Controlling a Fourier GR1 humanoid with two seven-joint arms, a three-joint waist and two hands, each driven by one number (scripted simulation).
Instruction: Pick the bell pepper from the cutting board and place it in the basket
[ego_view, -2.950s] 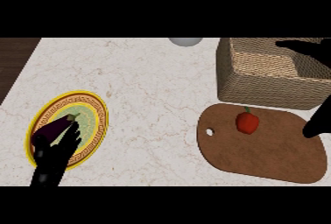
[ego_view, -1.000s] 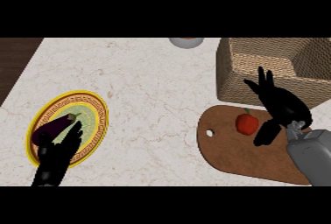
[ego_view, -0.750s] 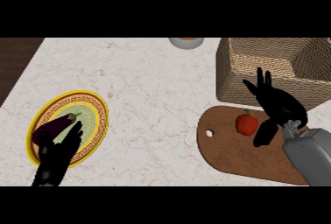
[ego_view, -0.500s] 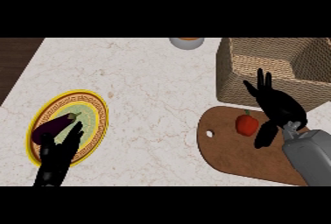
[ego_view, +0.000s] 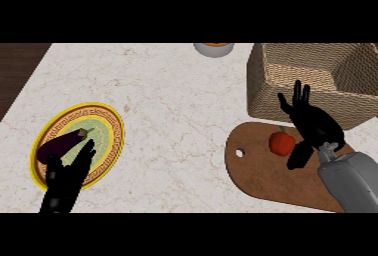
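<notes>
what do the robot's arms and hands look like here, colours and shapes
The right hand is matte black, with slim tapered fingers and a thicker thumb. It joins a smooth, rounded grey forearm through a short grey wrist piece. The left hand is the same black with long narrow fingers; its forearm is out of view. No cables, markings or sleeves show on either.

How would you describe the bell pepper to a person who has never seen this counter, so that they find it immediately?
Find the brown wooden cutting board at the right of the counter, just in front of the woven basket. Near its upper edge lies the bell pepper, beside the right hand. It is small and bright red with a green stem, unlike the dark purple eggplant on the yellow plate.
</notes>
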